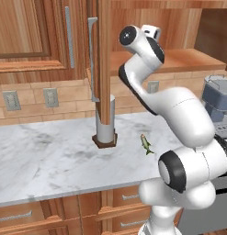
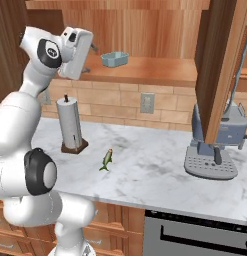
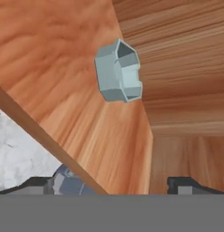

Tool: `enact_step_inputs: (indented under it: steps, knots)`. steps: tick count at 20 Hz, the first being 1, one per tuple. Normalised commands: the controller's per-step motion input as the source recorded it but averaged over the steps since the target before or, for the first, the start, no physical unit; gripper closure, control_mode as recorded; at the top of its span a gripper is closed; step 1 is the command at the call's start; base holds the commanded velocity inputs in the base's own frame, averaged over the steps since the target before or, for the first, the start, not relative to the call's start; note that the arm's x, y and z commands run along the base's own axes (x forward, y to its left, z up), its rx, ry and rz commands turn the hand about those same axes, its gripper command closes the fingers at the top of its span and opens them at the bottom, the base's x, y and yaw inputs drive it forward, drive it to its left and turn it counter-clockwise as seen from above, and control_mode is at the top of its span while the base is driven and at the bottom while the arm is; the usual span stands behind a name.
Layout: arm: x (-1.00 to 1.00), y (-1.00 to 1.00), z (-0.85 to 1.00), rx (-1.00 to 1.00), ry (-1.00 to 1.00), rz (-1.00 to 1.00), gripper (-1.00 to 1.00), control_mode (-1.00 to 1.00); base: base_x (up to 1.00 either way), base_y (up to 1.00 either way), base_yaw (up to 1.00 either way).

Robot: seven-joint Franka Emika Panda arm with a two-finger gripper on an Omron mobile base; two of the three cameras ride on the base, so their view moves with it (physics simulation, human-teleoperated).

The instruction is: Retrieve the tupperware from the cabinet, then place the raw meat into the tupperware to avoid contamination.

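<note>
Your end effector (image 3: 111,183) has its fingertips (image 3: 34,183) spread wide apart with nothing between them, raised at the mouth of the open cabinet (image 2: 145,30) and aimed inside. The tupperware (image 3: 119,71) sits ahead of it on the cabinet's wooden shelf (image 2: 155,70), well apart from the fingers and near the back wall. Below, on the marble bench (image 2: 155,170), the raw meat (image 2: 107,159) lies alone, with the paper towel roll (image 2: 70,125) just to its left and the coffee machine (image 2: 220,145) far to its right.
</note>
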Motion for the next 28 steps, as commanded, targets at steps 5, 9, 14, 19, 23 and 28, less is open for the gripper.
enact_step_inputs:
  steps: [5,9,14,19,23,28]
  knots:
    - [0.44,0.00,0.00,0.00,0.06,0.00,-1.00,-1.00,0.00,0.00,0.00]
    - [0.44,0.00,-0.02,0.00,0.05,0.00,-1.00,-1.00,0.00,0.00,0.00]
    - [0.44,0.00,-0.04,0.00,0.02,0.01,-1.00,-1.00,0.00,0.00,0.00]
    - [0.41,0.00,-0.04,0.00,0.00,0.02,-1.00,-1.00,0.00,0.00,0.00]
    - [0.38,-0.01,-0.09,0.01,0.03,0.01,-1.00,-1.00,0.00,0.00,0.00]
    - [0.30,-0.06,-0.13,0.01,0.06,0.00,-1.00,-1.00,0.00,0.00,0.00]
